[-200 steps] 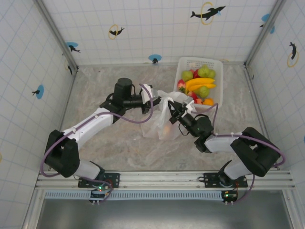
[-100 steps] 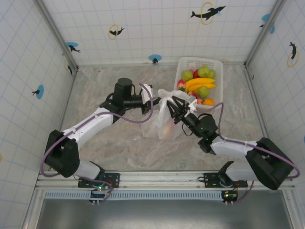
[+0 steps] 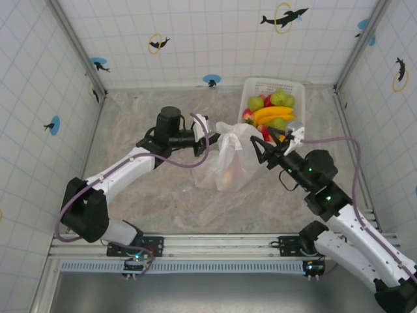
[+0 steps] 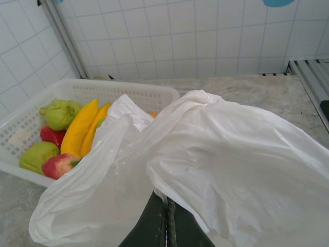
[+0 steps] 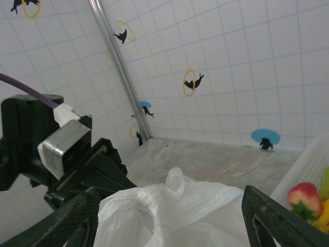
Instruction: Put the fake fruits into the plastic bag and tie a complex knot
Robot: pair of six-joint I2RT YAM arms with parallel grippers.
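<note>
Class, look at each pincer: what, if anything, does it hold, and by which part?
The left pincer pinches the plastic bag by a fold of its upper edge. The right pincer stands open, holding nothing.

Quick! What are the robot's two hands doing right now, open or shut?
Left hand: shut, pinching the thin crinkly white plastic bag.
Right hand: open, holding nothing.

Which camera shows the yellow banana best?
The left wrist view: the yellow plastic banana looks large in the white lattice basket, its lower end behind a reddish fruit. The top view shows it whole but small; the right wrist view, a yellow sliver at its edge, perhaps the banana.
</note>
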